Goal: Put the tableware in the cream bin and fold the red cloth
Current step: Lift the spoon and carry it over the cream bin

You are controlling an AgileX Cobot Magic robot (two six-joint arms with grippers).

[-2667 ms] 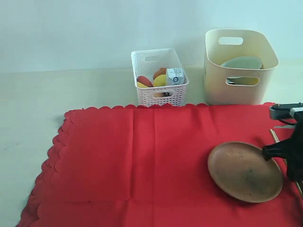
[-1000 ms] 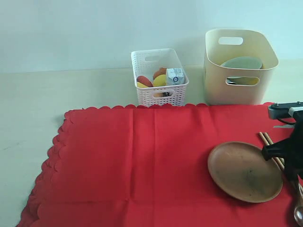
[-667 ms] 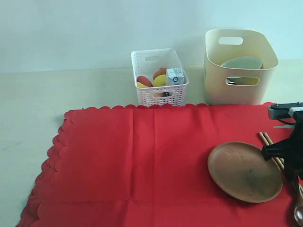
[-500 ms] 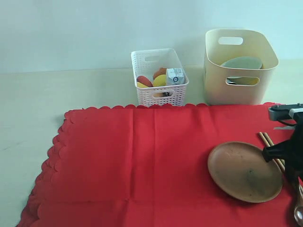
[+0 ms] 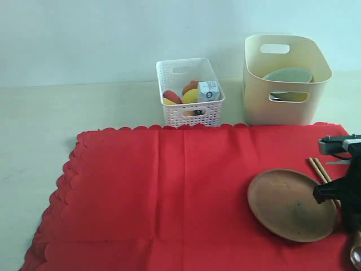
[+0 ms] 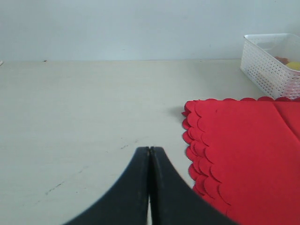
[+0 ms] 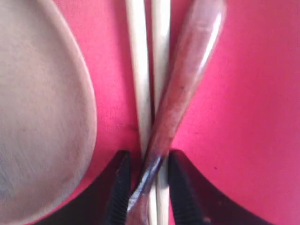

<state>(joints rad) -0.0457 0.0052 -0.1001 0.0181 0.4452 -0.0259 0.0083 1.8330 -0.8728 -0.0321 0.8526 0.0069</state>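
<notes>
Tabletop of pale cream carries red cloth before plain whitish wall.

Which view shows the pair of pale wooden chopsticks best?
The right wrist view: the pale wooden chopsticks lie close-up, side by side, a reddish-brown handle crossing them, between the fingers of the right gripper. The exterior view shows only their ends beside the round brown plate, the arm hiding the rest. The left wrist view misses them.

Setting: a robot test station laid out as a dining mock-up. Indicators: a plain pale surface against a blank wall, a red cloth, a cream bin and a white basket of food items.
</notes>
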